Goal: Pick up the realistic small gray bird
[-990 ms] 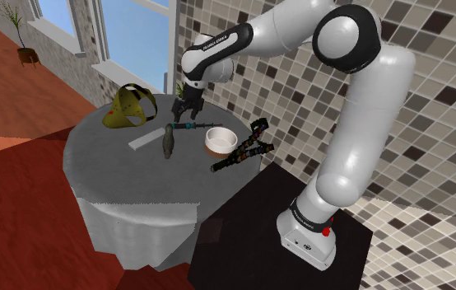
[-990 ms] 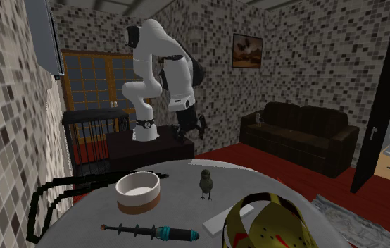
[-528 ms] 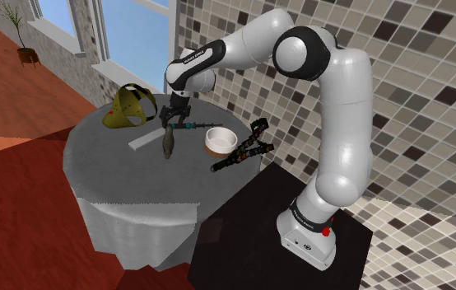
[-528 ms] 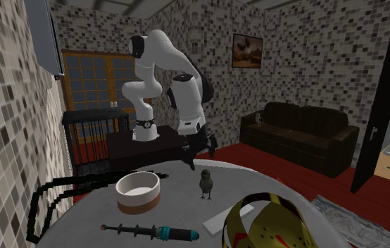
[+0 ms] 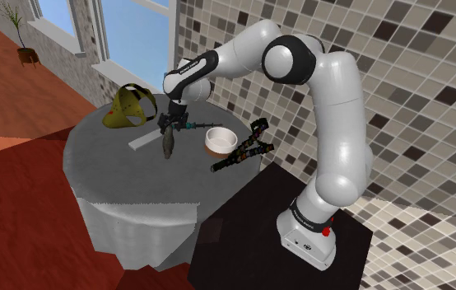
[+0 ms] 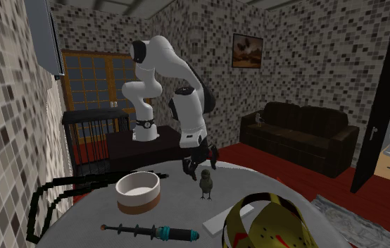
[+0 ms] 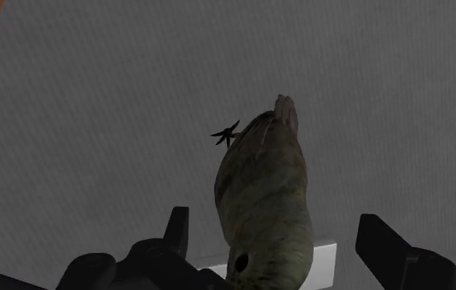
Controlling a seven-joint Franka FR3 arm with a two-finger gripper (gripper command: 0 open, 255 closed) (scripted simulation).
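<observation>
Gripper (image 5: 169, 126) open: fingers spread either side of the small grey-olive bird (image 5: 168, 145), gaps visible, no contact. Gripper hovers just above the bird's head. Bird stands upright near the middle of the round grey worktop (image 5: 103, 169). Shoulder view: white bowl (image 5: 219, 140) at bird's 3 o'clock, yellow mask (image 5: 129, 108) at 10 o'clock, both apart from it.

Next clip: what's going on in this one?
A white robot arm holds its gripper low over a small greenish-grey bird that stands upright on a round grey table. The jaws are open, one on each side of the bird, and neither touches it. The bird is not lifted yet.
</observation>
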